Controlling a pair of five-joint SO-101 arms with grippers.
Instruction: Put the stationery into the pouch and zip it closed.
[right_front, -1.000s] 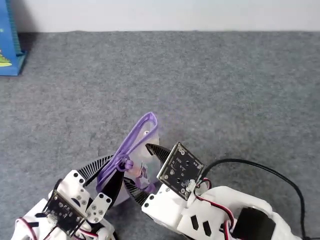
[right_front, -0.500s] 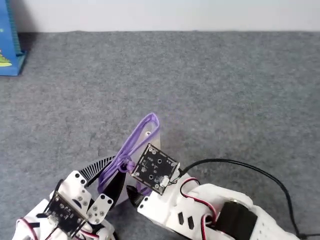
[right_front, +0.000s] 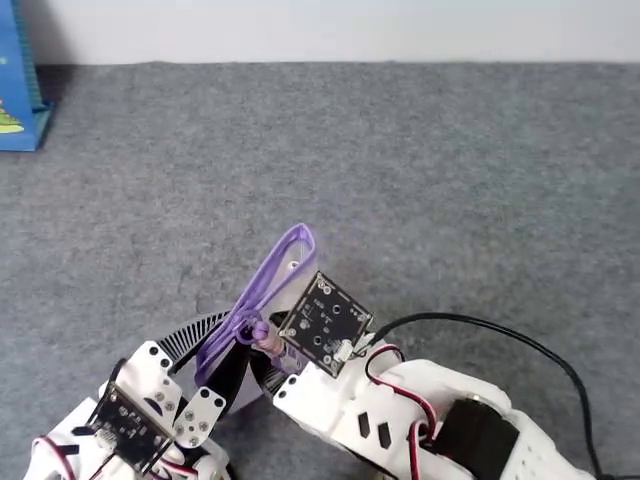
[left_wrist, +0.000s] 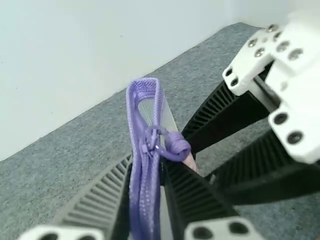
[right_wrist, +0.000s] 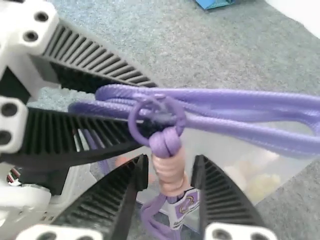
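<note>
A clear pouch (right_front: 285, 262) with a purple zipper edge stands tilted on its side. My left gripper (right_front: 215, 350) is shut on its lower end, and the ribbed fingers clamp the zipper edge (left_wrist: 145, 100) in the left wrist view, where that gripper (left_wrist: 147, 165) sits low in the frame. A purple and pink zipper pull (right_front: 262, 335) hangs beside the edge. My right gripper (right_wrist: 170, 165) is open and closely straddles that pull (right_wrist: 167, 172), with a slim gap on each side. Pale items show through the pouch wall (right_wrist: 250, 180).
The grey carpeted table (right_front: 450, 180) stretches far and right of the arms. A blue box (right_front: 18, 90) stands at the far left by the white wall. A black cable (right_front: 520, 340) trails from the right arm.
My right arm has swung left toward the pouch, bringing its fingers around the zipper pull, then eased slightly back to the right. The left arm and pouch have stayed put.
</note>
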